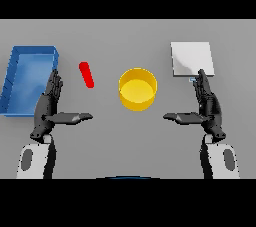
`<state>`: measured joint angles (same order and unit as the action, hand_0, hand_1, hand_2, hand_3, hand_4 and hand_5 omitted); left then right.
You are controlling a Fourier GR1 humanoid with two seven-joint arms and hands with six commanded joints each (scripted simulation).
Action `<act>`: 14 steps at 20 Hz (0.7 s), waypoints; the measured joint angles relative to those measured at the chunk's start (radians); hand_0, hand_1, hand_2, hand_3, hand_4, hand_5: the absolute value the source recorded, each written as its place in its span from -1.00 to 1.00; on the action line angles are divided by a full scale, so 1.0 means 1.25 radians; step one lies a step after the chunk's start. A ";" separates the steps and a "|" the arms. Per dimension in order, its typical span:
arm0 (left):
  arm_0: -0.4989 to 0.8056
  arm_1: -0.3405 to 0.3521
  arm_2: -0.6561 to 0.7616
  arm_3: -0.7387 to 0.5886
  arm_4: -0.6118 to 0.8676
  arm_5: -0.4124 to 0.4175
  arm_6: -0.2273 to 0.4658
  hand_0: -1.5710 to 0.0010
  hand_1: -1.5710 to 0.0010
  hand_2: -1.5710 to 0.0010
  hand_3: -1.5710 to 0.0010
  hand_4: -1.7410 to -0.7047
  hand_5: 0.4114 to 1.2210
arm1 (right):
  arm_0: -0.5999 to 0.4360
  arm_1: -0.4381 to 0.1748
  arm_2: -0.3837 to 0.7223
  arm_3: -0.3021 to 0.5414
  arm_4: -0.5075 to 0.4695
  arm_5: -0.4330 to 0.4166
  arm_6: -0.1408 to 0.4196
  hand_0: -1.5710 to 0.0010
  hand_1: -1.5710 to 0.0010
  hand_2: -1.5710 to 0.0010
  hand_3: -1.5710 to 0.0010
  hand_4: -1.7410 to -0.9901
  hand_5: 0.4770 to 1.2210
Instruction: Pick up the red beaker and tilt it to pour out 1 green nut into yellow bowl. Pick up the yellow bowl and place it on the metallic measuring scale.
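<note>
Right now your left hand sits in the lower left of the frame, fingers straight and pointing up the picture, thumb stretched out toward the centre, holding nothing. Your right hand mirrors it in the lower right, likewise flat and relaxed with its thumb reaching inward and nothing in its grasp.

Between the two hands, slightly above them at the middle of the frame, you have the yellow bowl standing upright on the grey table; its inside looks plain yellow. The red beaker lies left of the bowl, a slim red shape tilted on a diagonal, just beside your left fingertips but apart from them. The metallic measuring scale is a pale square in the upper right, right above your right fingertips. A blue tray fills the far left edge, beside your left hand.
</note>
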<state>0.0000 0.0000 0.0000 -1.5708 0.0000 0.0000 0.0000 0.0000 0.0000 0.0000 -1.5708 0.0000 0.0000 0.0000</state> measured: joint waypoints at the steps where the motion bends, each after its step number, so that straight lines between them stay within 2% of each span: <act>1: -0.002 -0.001 -0.001 0.001 -0.001 0.002 0.002 1.00 1.00 1.00 1.00 0.04 -0.41 | -0.001 0.000 0.000 0.001 0.000 -0.001 0.001 1.00 1.00 1.00 1.00 0.32 -0.45; 6: -0.021 -0.012 -0.003 0.016 -0.010 0.013 0.007 1.00 1.00 1.00 1.00 0.04 -0.41 | -0.010 -0.005 -0.005 0.004 -0.003 0.000 0.005 1.00 1.00 1.00 1.00 0.32 -0.45; 7: 0.005 0.013 -0.031 -0.016 -0.051 0.008 -0.010 1.00 1.00 1.00 1.00 0.03 -0.41 | 0.021 -0.036 0.031 -0.029 0.081 -0.016 -0.064 1.00 1.00 1.00 1.00 0.33 -0.46; 8: 0.022 0.020 -0.058 -0.045 -0.082 0.008 -0.006 1.00 1.00 1.00 1.00 0.02 -0.41 | 0.049 -0.056 0.055 -0.054 0.132 -0.023 -0.089 1.00 1.00 1.00 1.00 0.34 -0.46; 11: 0.036 0.035 -0.083 -0.085 -0.113 0.006 0.045 1.00 1.00 1.00 1.00 0.00 -0.39 | 0.070 -0.065 0.089 -0.085 0.198 -0.039 -0.078 1.00 1.00 1.00 1.00 0.35 -0.46; 12: 0.043 0.041 -0.082 -0.097 -0.112 0.004 0.051 1.00 1.00 1.00 1.00 -0.01 -0.38 | 0.061 -0.063 0.092 -0.086 0.203 -0.042 -0.070 1.00 1.00 1.00 1.00 0.33 -0.46; 13: 0.049 0.038 -0.094 -0.101 -0.118 -0.001 0.038 1.00 1.00 1.00 1.00 -0.01 -0.38 | 0.076 -0.063 0.096 -0.098 0.199 -0.034 -0.087 1.00 1.00 1.00 1.00 0.32 -0.45; 14: 0.042 0.038 -0.094 -0.099 -0.120 -0.001 0.052 1.00 1.00 1.00 1.00 -0.03 -0.37 | 0.083 -0.067 0.094 -0.099 0.198 -0.033 -0.084 1.00 1.00 1.00 1.00 0.31 -0.45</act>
<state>0.0527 0.0478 -0.1176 -1.6942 -0.1494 -0.0010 0.0650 0.1038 -0.0837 0.1179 -1.6950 0.2472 -0.0407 -0.1047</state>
